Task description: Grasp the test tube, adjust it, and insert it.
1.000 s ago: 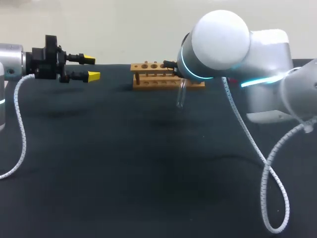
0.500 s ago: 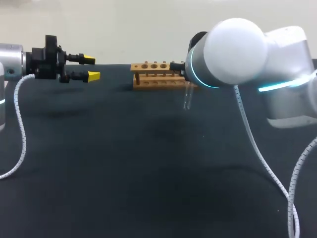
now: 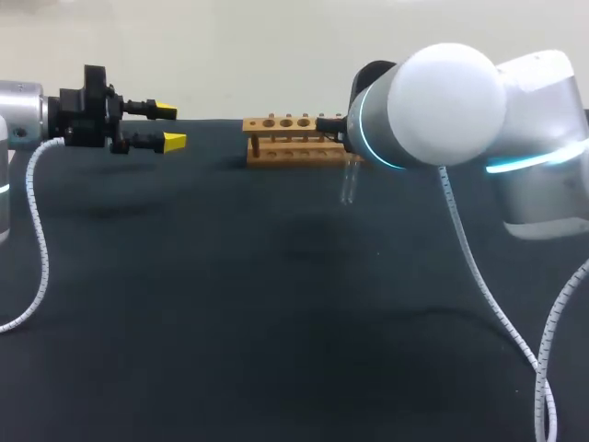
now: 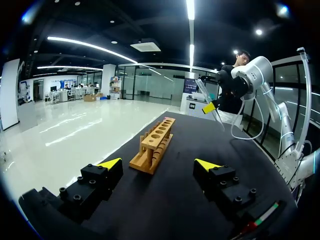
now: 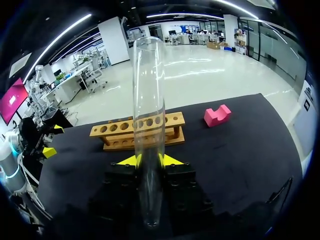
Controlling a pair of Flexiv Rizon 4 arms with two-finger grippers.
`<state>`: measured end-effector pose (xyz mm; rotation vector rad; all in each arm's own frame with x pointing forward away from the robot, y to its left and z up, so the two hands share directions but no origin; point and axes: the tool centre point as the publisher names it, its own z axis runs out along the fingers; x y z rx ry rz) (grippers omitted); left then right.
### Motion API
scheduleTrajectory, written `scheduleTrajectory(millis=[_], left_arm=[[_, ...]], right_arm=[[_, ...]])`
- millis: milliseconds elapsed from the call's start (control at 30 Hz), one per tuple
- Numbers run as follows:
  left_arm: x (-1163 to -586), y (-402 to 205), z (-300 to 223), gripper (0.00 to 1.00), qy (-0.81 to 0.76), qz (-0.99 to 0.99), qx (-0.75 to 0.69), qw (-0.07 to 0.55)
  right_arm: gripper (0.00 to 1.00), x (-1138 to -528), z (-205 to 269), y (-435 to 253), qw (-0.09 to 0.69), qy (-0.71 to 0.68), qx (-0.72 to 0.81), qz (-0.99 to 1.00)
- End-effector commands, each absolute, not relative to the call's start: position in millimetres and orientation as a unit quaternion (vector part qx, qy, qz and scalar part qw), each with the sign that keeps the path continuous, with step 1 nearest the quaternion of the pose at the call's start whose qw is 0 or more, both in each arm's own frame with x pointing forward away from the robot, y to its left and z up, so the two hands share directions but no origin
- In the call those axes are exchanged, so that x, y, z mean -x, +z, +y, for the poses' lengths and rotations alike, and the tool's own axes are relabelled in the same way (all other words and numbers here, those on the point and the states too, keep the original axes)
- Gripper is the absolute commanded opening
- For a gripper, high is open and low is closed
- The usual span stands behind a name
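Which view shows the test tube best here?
The right wrist view: the test tube shows full-length, clamped between the right end effector's yellow tips. The head view shows only its lower part below the arm; the left wrist view shows it small and distant.

We see the clear glass test tube [image 3: 350,187] near-upright, clamped in our right gripper [image 5: 148,161], upper middle of frame, just beside the wooden rack [image 3: 287,140].

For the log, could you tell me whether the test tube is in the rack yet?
Out: the right end effector holds the test tube in the air, clear of the rack.
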<state>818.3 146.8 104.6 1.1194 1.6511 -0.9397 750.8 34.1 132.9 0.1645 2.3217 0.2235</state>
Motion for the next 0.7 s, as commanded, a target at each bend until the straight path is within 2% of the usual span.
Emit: scheduleTrajectory(millis=[33,700], left_arm=[[-816,104,147,1.0,-0.379,0.668,-0.452,0.454],[-816,104,147,1.0,-0.379,0.668,-0.452,0.454]], right_arm=[[0.0,-750,34,131,0.395,0.089,-0.065,0.912],[0.0,-797,28,166,0.578,0.049,-0.064,0.812]])
